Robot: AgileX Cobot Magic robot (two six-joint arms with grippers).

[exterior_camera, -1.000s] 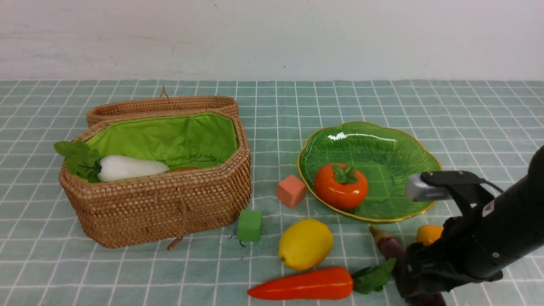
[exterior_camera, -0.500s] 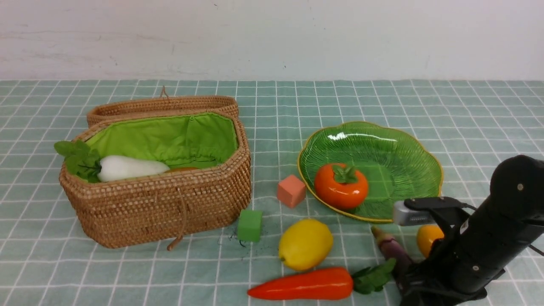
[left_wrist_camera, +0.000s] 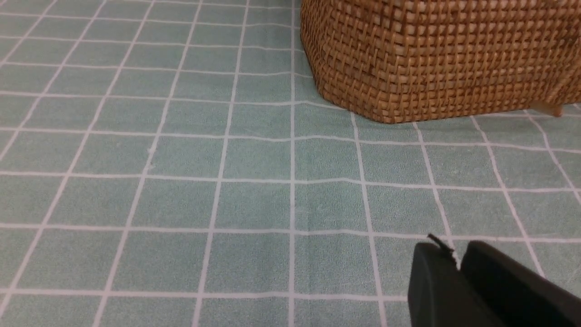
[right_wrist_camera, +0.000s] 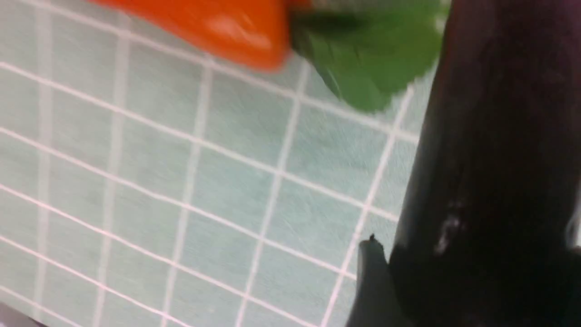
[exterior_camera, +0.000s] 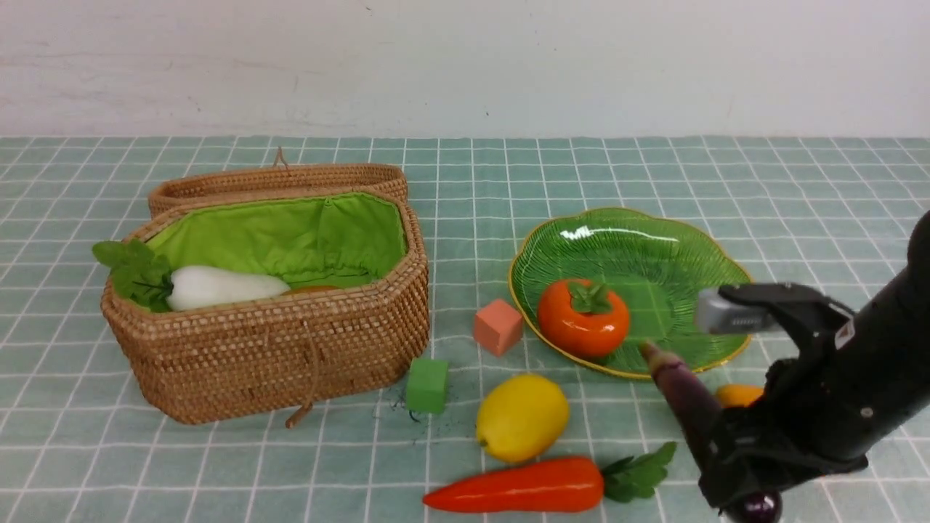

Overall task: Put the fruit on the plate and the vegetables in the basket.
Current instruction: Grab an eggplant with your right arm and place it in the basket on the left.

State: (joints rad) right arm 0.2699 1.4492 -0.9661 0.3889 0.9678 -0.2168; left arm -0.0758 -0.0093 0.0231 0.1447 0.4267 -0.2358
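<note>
The right pincer [exterior_camera: 735, 471] grasps the eggplant [exterior_camera: 683, 396], which is tilted stem-up by the near rim of the plate [exterior_camera: 654, 240]; the persimmon [exterior_camera: 583, 317] sits on that plate. The left pincer [left_wrist_camera: 455, 260] is clenched on nothing above the worktop [left_wrist_camera: 227, 181], near the basket [exterior_camera: 290, 349] where the radish [exterior_camera: 225, 287] lies.

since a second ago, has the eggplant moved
Yes. The eggplant has lifted; its stem tip now overlaps the near rim of the plate instead of lying short of it.
</note>
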